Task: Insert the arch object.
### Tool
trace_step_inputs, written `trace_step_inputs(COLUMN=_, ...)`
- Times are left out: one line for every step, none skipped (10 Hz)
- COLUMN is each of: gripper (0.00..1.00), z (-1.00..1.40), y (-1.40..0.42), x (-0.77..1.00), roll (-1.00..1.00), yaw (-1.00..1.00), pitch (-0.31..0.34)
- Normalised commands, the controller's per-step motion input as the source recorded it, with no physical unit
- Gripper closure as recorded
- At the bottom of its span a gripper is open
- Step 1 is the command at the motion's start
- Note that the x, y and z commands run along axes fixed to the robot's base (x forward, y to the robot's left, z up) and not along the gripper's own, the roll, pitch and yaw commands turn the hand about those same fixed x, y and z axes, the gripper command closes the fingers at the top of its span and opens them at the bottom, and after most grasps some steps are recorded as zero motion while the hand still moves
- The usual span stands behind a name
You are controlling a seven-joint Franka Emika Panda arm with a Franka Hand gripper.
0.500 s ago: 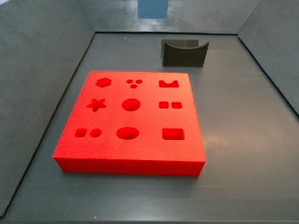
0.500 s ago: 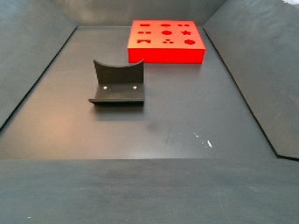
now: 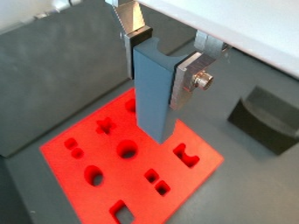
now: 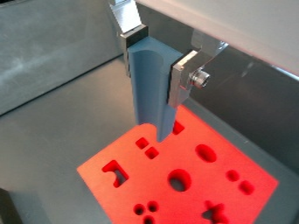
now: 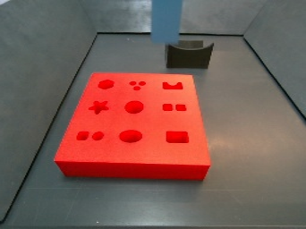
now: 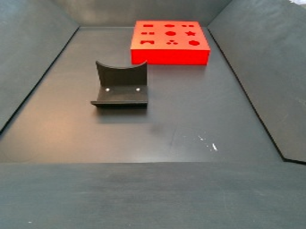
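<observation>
Both wrist views show the gripper (image 3: pixel 162 54) high above the red board (image 3: pixel 135 163), its fingers (image 3: pixel 190 80) squeezing a tall blue arch piece (image 3: pixel 153 94). In a side view only the piece's smooth blue end (image 5: pixel 166 20) shows at the top, above the dark fixture (image 5: pixel 189 54) on the grey counter (image 5: pixel 251 134). The board has cut-out holes, one of them arch-shaped (image 5: pixel 176 85).

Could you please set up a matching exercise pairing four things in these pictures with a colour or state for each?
Things:
1. board
2. piece
3. fixture
4. hand

Colour or state:
A. dark, standing on the floor
B. shut on something, above the board
C. red, with shaped holes
D. blue, held between the fingers

Pairs: 1-C, 2-D, 3-A, 4-B
</observation>
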Motion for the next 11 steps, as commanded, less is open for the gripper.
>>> trace_step_inputs(gripper=1.0, z=-0.88, y=0.19, x=1.0, roll=0.15, yaw=-0.15, pitch=0.0)
trace_step_inputs(gripper=1.0, z=-0.82, y=0.3, x=0.87, roll=0.2, yaw=-0.24, pitch=0.013)
trace_step_inputs(gripper=1.0, z=-0.85, y=0.36, x=0.59, roll=0.19, yaw=-0.19, pitch=0.02)
trace_step_inputs(gripper=1.0, z=-0.77, y=0.28, x=0.54, roll=0.17, yaw=-0.13, pitch=0.004)
trace_step_inputs(gripper=1.0, z=-0.72, y=0.27, x=0.46, roll=0.21, yaw=-0.08, pitch=0.019)
trace_step_inputs(gripper=1.0, z=-0.65, y=0.21, x=0.0, roll=0.2, yaw=0.0, pitch=0.0)
trace_step_inputs(gripper=1.0, z=-0.45, y=0.05, x=-0.21, roll=0.15, yaw=0.0, pitch=-0.001)
trace_step_inputs(gripper=1.0, z=-0.31, y=0.02, x=-0.23, roll=0.01, yaw=-0.01, pitch=-0.036)
trace_step_inputs(gripper=1.0, z=-0.27, y=0.05, x=-0.13, roll=0.0, yaw=0.0, pitch=-0.049)
trace_step_inputs(gripper=1.0, z=-0.21, y=0.08, x=-0.14, roll=0.0, yaw=0.0, pitch=-0.027)
trace_step_inputs(gripper=1.0, z=-0.16, y=0.09, x=0.0, roll=0.0, yaw=0.0, pitch=-0.023)
